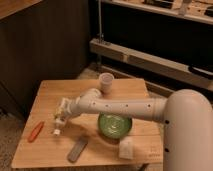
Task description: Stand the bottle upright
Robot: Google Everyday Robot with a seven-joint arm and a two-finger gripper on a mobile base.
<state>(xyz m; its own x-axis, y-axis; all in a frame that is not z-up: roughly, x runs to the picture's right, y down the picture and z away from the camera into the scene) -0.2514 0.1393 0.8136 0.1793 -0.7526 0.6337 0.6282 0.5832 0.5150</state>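
My gripper hangs from the white arm over the left part of the wooden table, pointing down. A small slim pale piece, which looks like the bottle, shows right under the gripper, with its lower end at the table top. It seems to be steeply tilted or near upright. Most of it is hidden by the gripper, and I cannot tell whether the gripper holds it.
An orange carrot-like piece lies just left of the gripper. A flat grey bar lies toward the front edge. A green bowl sits under the arm, a translucent white cup stands at the back, and a whitish packet is at the front right.
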